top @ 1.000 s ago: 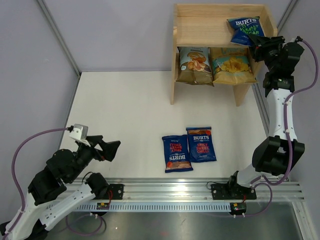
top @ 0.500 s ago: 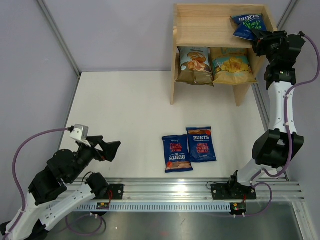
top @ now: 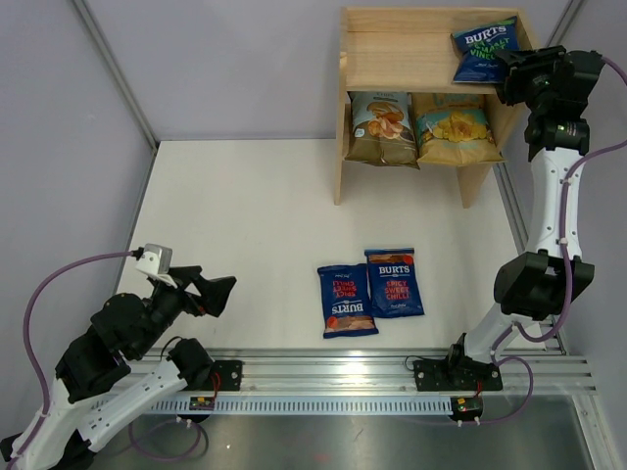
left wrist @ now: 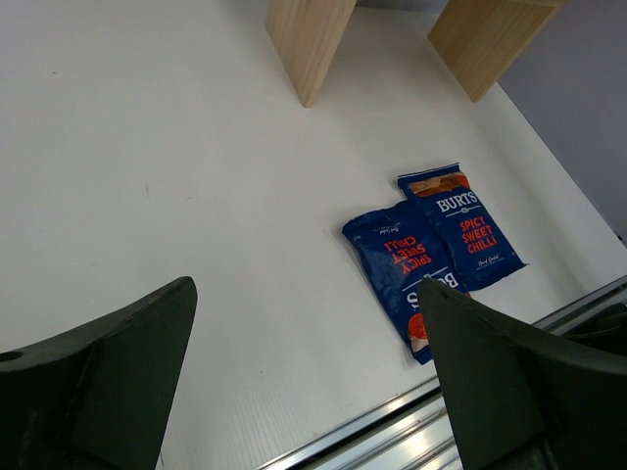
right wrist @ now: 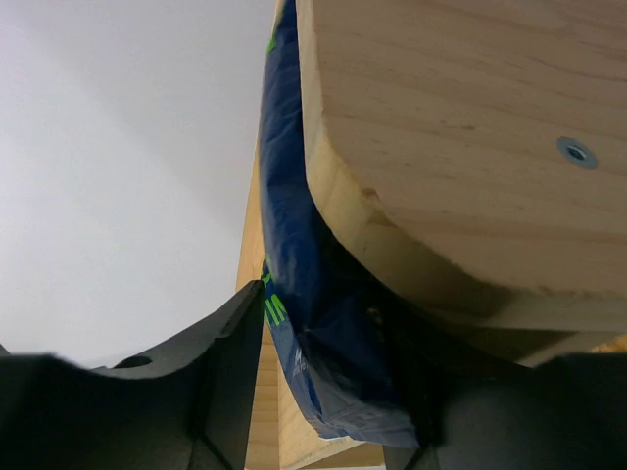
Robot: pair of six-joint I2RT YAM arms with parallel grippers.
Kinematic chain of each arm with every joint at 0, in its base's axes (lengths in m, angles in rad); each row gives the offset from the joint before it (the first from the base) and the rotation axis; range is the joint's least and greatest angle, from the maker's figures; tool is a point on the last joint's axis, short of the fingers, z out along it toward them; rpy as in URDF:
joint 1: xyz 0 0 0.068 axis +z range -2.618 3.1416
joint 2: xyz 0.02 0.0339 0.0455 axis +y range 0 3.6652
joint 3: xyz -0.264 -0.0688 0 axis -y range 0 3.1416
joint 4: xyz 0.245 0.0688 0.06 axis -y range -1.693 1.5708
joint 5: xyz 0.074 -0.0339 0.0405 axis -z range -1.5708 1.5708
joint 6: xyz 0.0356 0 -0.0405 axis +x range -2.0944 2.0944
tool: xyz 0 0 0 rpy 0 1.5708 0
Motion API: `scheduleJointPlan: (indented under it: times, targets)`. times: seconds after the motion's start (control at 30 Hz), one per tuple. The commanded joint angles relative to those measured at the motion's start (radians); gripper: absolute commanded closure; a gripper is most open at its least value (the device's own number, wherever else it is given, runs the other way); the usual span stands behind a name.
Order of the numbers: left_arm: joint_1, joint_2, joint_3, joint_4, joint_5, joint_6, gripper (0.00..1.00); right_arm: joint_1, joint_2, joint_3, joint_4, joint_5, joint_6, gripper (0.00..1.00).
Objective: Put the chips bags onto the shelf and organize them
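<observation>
A white table [top: 255, 225] sits between grey walls. The shelf [top: 392, 49] holds two large bags [top: 380, 127] below. A blue bag [top: 483, 49] on top sits between the right gripper [top: 509, 73] fingers, grip unclear. Two small bags [top: 347, 300] remain on the table well away from the left gripper [top: 220, 296], which is wide open.

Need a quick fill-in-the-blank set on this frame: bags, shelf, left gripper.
1. ___ BURTS Spicy Sweet Chilli bags lie flat on the table.
2. The green-lettered BURTS bag sits on the ___ tier of the shelf.
3. The two larger bags stand on its ___ tier.
4. The left gripper is away from all the bags, its jaws ___.

Missing words: Two; top; lower; open.
</observation>
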Motion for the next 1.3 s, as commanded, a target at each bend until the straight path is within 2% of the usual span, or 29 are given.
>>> scheduleJointPlan:
  times: [0.0,0.3,0.47,0.6,0.63,0.73,0.77,0.9,1.07,1.27]
  targets:
    - [0.0,-0.012,0.0,0.041,0.004,-0.004,0.01,0.006,-0.008,0.078,-0.123,0.046,-0.056,0.46]
    - [0.002,-0.026,-0.002,0.041,-0.001,-0.006,0.01,0.004,0.024,0.235,-0.352,0.086,-0.135,0.38]
    - [0.002,-0.034,-0.003,0.044,0.005,-0.004,0.01,0.004,0.071,0.362,-0.479,0.1,-0.198,0.38]
    - [0.002,-0.04,-0.002,0.042,0.008,-0.003,0.01,0.004,0.072,0.365,-0.517,0.09,-0.202,0.4]
    - [0.002,-0.041,-0.003,0.044,0.008,-0.003,0.01,0.004,0.065,0.353,-0.516,0.088,-0.202,0.41]
    - [0.002,-0.052,-0.003,0.044,0.007,-0.001,0.01,0.003,0.033,0.298,-0.498,0.103,-0.199,0.53]
    - [0.002,-0.057,-0.005,0.044,0.007,-0.003,0.01,0.003,0.019,0.258,-0.47,0.106,-0.198,0.59]
    - [0.0,-0.063,-0.006,0.045,0.007,-0.003,0.01,-0.005,-0.017,0.221,-0.432,0.108,-0.176,0.71]
    - [0.0,-0.067,-0.006,0.045,0.007,-0.003,0.01,-0.016,0.002,0.282,-0.467,0.091,-0.161,0.73]
    - [-0.002,-0.077,-0.006,0.044,0.002,-0.003,0.01,-0.019,0.018,0.273,-0.435,0.096,-0.104,0.77]
